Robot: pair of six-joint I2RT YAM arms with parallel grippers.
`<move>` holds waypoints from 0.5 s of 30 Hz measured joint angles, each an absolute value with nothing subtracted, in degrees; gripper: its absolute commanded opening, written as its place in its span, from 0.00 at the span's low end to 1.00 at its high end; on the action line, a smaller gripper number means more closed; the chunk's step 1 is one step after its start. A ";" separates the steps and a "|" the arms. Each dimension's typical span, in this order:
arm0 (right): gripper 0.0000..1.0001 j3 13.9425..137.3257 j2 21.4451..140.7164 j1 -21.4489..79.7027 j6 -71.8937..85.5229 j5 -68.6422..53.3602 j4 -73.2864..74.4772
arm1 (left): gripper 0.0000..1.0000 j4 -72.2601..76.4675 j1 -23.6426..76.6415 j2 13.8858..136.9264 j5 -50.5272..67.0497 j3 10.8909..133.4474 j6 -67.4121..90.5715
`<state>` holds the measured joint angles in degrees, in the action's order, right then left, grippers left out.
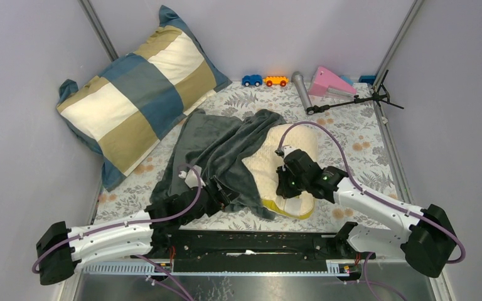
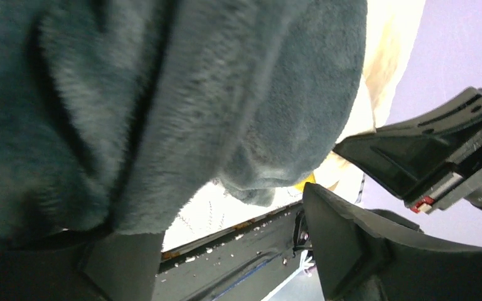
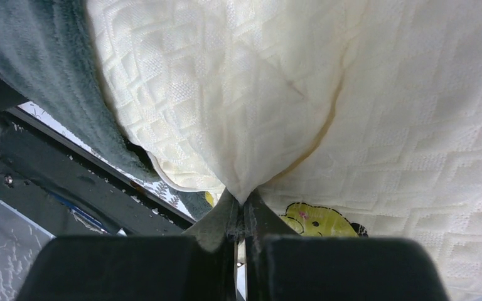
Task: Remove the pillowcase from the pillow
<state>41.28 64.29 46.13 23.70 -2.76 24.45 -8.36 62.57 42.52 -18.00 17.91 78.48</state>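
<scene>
At far left leans one checked cushion. Next, our left gripper stands spread, with the one grey pillowcase heaped over it, mid-table. Rightward, the one pillow lies mostly bare, our right gripper pinched tight on a fold of its quilting. We judge the job far from done: only the pillow's edge is overlapped.

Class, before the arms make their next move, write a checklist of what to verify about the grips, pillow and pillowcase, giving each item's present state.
1. Right pincer shut on a fold of the pillow: ok.
2. Left pincer clamped on the pillowcase: not ok; jaws apart, fabric only drapes over one.
3. Pillow's end out of the pillowcase: ok.
4. Pillowcase opening located: cannot tell.
</scene>
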 measured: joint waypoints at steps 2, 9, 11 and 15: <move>0.00 41.10 63.99 46.13 23.86 -2.74 24.29 | 0.67 -7.88 61.84 41.91 -18.52 16.99 79.83; 0.00 39.72 60.66 46.15 25.26 -0.99 23.22 | 0.05 -11.68 59.88 39.83 -23.07 16.67 82.85; 0.00 39.53 58.76 46.22 26.28 1.26 23.31 | 0.00 -15.51 59.81 38.98 -24.86 17.67 83.42; 0.00 39.44 52.86 46.70 29.08 8.99 23.51 | 0.00 -24.80 59.51 35.92 -29.17 22.61 83.66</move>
